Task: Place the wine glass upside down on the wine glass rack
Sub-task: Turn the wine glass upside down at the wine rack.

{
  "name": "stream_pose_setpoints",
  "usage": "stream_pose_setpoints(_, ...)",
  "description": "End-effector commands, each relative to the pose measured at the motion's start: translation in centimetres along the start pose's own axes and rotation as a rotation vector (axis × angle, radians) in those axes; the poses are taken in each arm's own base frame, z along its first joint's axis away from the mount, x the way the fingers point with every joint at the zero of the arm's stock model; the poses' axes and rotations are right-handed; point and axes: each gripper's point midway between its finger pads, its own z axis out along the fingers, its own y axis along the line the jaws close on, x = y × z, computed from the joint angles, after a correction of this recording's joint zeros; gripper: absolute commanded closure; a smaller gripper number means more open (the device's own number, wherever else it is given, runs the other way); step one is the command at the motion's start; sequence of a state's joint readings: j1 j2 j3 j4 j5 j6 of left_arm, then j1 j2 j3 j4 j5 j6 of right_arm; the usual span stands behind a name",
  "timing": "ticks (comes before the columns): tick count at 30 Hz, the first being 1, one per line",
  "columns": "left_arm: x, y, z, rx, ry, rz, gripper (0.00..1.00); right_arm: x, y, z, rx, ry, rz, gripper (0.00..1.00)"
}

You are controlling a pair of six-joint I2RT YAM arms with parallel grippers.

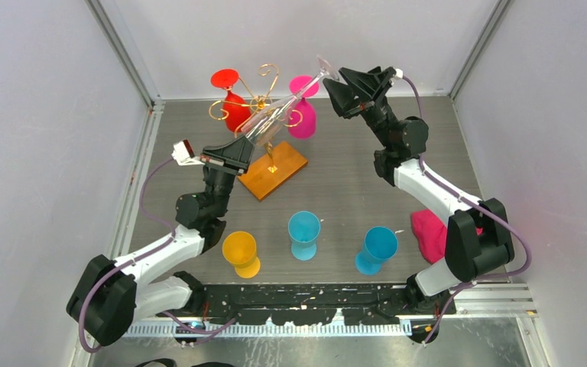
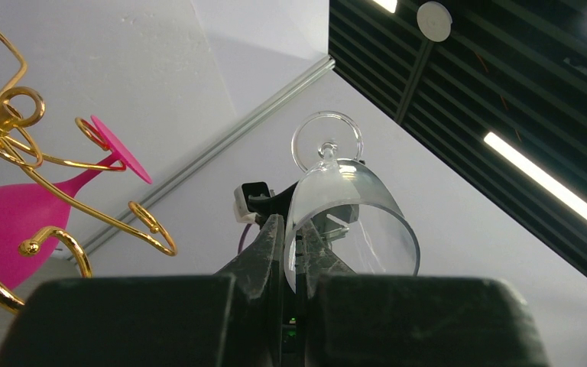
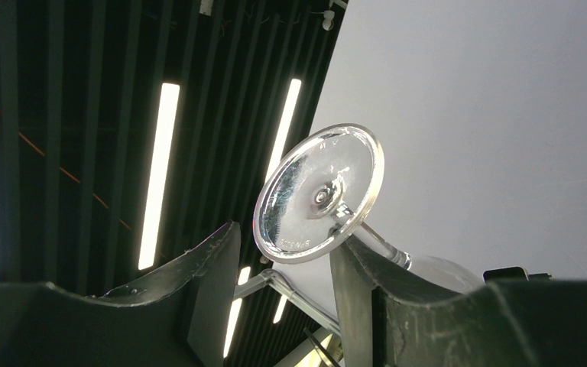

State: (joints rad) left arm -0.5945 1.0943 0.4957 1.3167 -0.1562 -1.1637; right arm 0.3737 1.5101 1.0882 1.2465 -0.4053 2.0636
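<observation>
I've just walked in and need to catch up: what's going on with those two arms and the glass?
The left gripper is shut on the bowl's rim of a clear wine glass, holding it tilted over the wine glass rack, foot uppermost. The right gripper stands open around that foot, not clamped on it. A red glass and a pink glass hang upside down on the rack; the clear one is not hung yet.
</observation>
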Motion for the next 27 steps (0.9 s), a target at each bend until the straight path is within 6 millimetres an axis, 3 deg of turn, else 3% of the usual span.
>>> stream_pose_setpoints(1,-2.0,-2.6,0.0,0.097,-0.076,-0.022,0.99,-0.1,3.5,-0.3,-0.124,-0.007,0.125,0.48)
stream_pose_setpoints(27,-2.2,-4.3,0.5,0.145,-0.068,-0.003,0.99,-1.9,2.3,0.0,-0.159,-0.012,0.232,0.53)
